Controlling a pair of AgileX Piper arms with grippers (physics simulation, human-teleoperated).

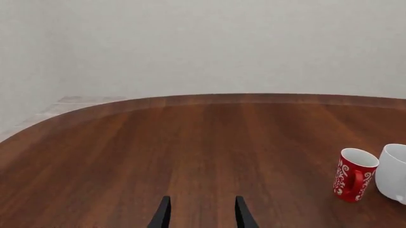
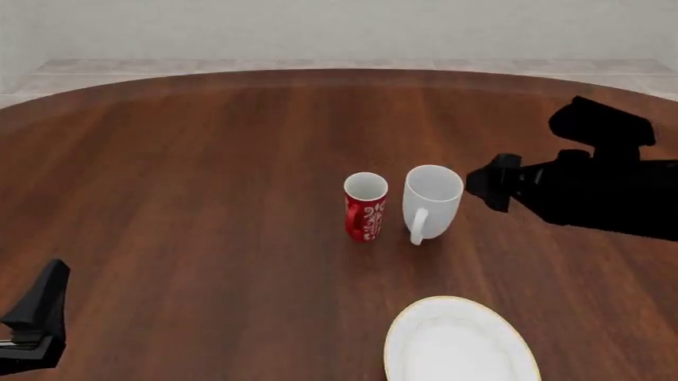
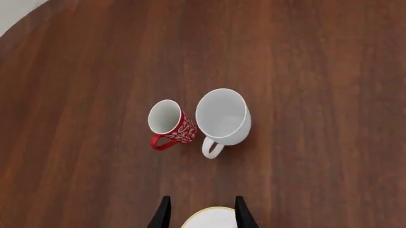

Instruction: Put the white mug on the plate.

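Note:
The white mug (image 2: 433, 202) stands upright in the middle of the table, its handle towards the near edge. It also shows in the right wrist view (image 3: 222, 116) and at the edge of the left wrist view (image 1: 393, 173). The plate (image 2: 461, 343), white with a gold rim, lies at the near edge, in front of the mug; a sliver shows in the right wrist view (image 3: 209, 219). My right gripper (image 2: 490, 184) hovers just right of the white mug and above it, open and empty (image 3: 201, 213). My left gripper (image 2: 40, 311) is at the near left, open and empty (image 1: 201, 216).
A slimmer red mug (image 2: 366, 206) with a white pattern stands upright close beside the white mug, on its left, with a small gap; it also shows in both wrist views (image 3: 168, 123) (image 1: 354, 175). The brown wooden table (image 2: 190, 175) has a curved far edge.

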